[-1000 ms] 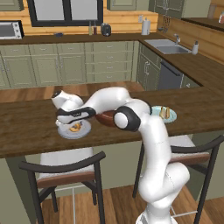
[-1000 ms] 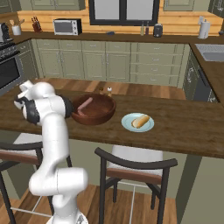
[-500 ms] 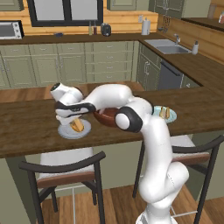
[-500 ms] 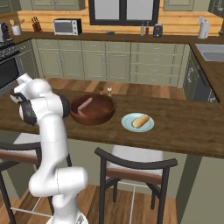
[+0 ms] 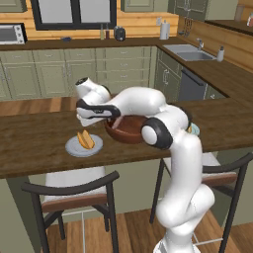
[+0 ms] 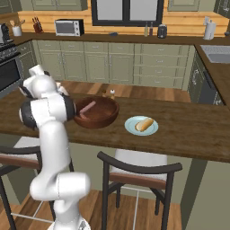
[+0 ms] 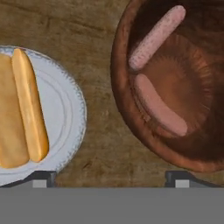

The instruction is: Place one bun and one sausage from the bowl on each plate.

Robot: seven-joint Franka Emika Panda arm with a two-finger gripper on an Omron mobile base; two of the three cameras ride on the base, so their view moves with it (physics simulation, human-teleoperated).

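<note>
The arm has risen from the grey plate (image 7: 65, 113), jaws wide and empty, bun (image 7: 29, 105) lying there.

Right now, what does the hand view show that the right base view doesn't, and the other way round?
Hand view: the grey-white plate carrying a bun, both sausages lying side by side in the bowl, and the open gripper above the counter between plate and bowl.
Right base view: the blue-green plate with the other bun, the stool, and the microwave.
Both: the brown bowl on the wooden counter, with sausage in it.
</note>
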